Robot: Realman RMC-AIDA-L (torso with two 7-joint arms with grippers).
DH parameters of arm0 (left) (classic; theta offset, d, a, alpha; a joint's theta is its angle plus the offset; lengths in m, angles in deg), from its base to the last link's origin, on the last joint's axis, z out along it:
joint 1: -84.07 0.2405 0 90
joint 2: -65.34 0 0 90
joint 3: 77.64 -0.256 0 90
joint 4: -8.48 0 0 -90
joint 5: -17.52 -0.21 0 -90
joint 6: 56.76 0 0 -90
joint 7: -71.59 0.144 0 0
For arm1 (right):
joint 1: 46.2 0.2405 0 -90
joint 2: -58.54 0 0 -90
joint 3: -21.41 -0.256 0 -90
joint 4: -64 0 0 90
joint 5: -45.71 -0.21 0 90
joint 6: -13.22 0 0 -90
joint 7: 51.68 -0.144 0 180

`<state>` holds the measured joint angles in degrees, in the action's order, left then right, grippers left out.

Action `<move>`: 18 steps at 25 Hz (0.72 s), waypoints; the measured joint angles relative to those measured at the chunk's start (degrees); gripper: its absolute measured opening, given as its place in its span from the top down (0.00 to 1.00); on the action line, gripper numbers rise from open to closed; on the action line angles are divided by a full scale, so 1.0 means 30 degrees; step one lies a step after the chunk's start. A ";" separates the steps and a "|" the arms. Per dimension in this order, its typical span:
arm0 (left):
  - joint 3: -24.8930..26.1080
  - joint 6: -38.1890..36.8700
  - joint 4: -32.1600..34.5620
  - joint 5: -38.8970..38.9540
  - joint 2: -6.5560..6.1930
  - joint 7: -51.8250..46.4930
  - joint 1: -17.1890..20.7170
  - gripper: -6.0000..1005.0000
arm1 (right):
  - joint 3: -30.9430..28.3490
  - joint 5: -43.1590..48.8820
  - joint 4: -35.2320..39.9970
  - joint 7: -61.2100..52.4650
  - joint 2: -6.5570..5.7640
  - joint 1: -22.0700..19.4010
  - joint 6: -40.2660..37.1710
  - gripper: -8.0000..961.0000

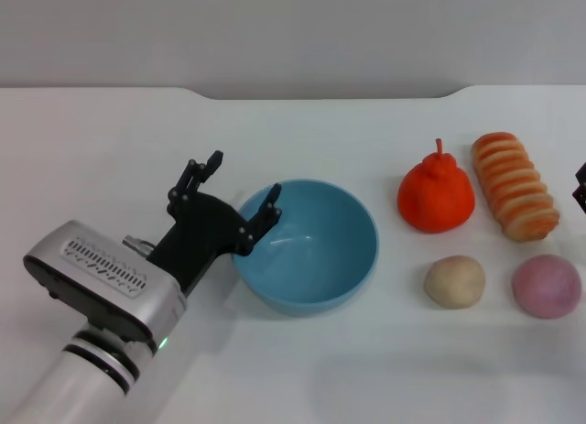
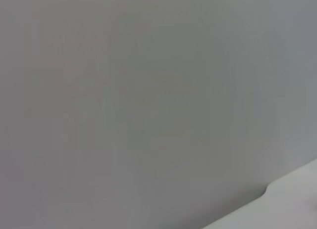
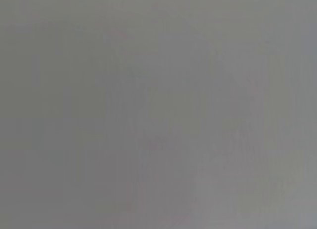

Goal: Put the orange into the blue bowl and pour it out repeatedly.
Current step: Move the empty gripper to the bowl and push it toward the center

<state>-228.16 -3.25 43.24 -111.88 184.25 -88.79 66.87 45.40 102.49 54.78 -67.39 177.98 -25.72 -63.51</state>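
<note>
The robot's left gripper (image 1: 240, 193) reaches in from the worktop's near-left corner, its two black fingers spread apart and grasping nothing; one fingertip (image 1: 273, 197) hangs over the left rim of the blue bowl (image 1: 316, 277), the other (image 1: 214, 159) stands outside the bowl, toward the far edge. The bowl sits upright near the middle of the white worktop (image 1: 110, 149) and holds no fruit. Right of it, well apart from the bowl and toward the right edge, the orange (image 1: 436, 198) rests on the worktop with its stem pointing up. Just beside it on the right lies a ridged bread loaf (image 1: 515, 198), running from the far side toward the near side. Nearer the front edge lie a beige ball (image 1: 454, 281) and, to its right, a pink ball (image 1: 547, 285), each apart from the other. A dark sliver of the right gripper (image 1: 580, 188) shows at the right edge; whether it is released or clenched cannot be told. The right wrist view shows only blank grey; the left also shows a white worktop edge.
</note>
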 joint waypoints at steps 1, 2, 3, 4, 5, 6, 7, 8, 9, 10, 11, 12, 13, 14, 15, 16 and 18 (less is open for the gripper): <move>0.0054 0.0004 0.0276 0.0044 -0.0006 -0.0031 0.0043 0.24 | 0.0000 -0.0004 0.0000 -0.0006 0.0000 0.0000 0.0001 0.14; 0.0159 0.0003 0.0591 0.0104 -0.0038 -0.0057 0.0134 0.25 | -0.0002 -0.0007 0.0002 -0.0019 0.0001 0.0006 0.0003 0.14; 0.0310 0.0005 0.1077 0.0138 -0.0091 -0.0082 0.0236 0.25 | -0.0004 -0.0007 0.0002 -0.0032 0.0000 0.0015 0.0001 0.14; 0.0592 -0.0022 0.1720 0.0140 -0.0195 -0.0094 0.0354 0.26 | -0.0014 -0.0010 0.0001 -0.0059 0.0000 0.0020 0.0002 0.14; 0.0703 -0.0037 0.1973 0.0139 -0.0234 -0.0098 0.0402 0.26 | -0.0021 -0.0012 0.0002 -0.0069 0.0001 0.0020 0.0002 0.14; 0.1371 -0.0185 0.2919 0.0060 -0.0419 -0.0112 0.0376 0.27 | -0.0028 -0.0015 0.0002 -0.0071 0.0000 0.0024 0.0002 0.14; 0.1371 -0.0185 0.2919 0.0060 -0.0419 -0.0112 0.0376 0.27 | -0.0027 -0.0016 0.0000 -0.0072 0.0001 0.0029 0.0002 0.14; 0.1702 -0.0231 0.3330 0.0009 -0.0515 -0.0136 0.0358 0.27 | -0.0029 -0.0019 0.0002 -0.0073 -0.0004 0.0036 0.0001 0.14; 0.2628 -0.0646 0.4599 -0.0013 -0.0816 -0.0230 0.0428 0.28 | -0.0030 -0.0022 0.0000 -0.0075 -0.0012 0.0045 0.0001 0.14; 0.3129 -0.1110 0.5343 -0.0025 -0.1006 -0.0266 0.0480 0.28 | -0.0031 -0.0026 0.0002 -0.0076 -0.0018 0.0048 0.0002 0.14; 0.3604 -0.1843 0.6051 -0.0023 -0.1177 -0.0286 0.0523 0.29 | -0.0031 -0.0028 0.0007 -0.0078 -0.0019 0.0050 0.0001 0.14; 0.3604 -0.1843 0.6051 -0.0023 -0.1177 -0.0286 0.0523 0.29 | -0.0031 -0.0031 0.0014 -0.0079 -0.0020 0.0055 -0.0007 0.14; 0.4004 -0.2528 0.6639 -0.0027 -0.1326 -0.0299 0.0547 0.29 | -0.0031 -0.0034 0.0022 -0.0080 -0.0022 0.0063 -0.0026 0.14; 0.4722 -0.4210 0.7529 -0.0031 -0.1522 -0.0310 0.0527 0.30 | -0.0031 -0.0035 0.0028 -0.0082 -0.0024 0.0071 -0.0056 0.14; 0.5257 -0.5672 0.8037 -0.0040 -0.1610 -0.0313 0.0435 0.30 | -0.0029 -0.0036 0.0034 -0.0083 -0.0024 0.0085 -0.0092 0.14; 0.5995 -0.7797 0.8641 -0.0063 -0.1684 -0.0316 0.0226 0.30 | -0.0031 -0.0037 0.0050 -0.0085 -0.0026 0.0098 -0.0127 0.14; 0.7365 -1.1310 0.9432 -0.0091 -0.1716 -0.0278 -0.0280 0.30 | -0.0030 -0.0036 0.0078 -0.0087 -0.0029 0.0130 -0.0139 0.14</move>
<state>-206.06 -37.19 71.54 -112.15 179.10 -89.63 66.03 45.31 102.39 55.01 -67.65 177.90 -25.32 -63.92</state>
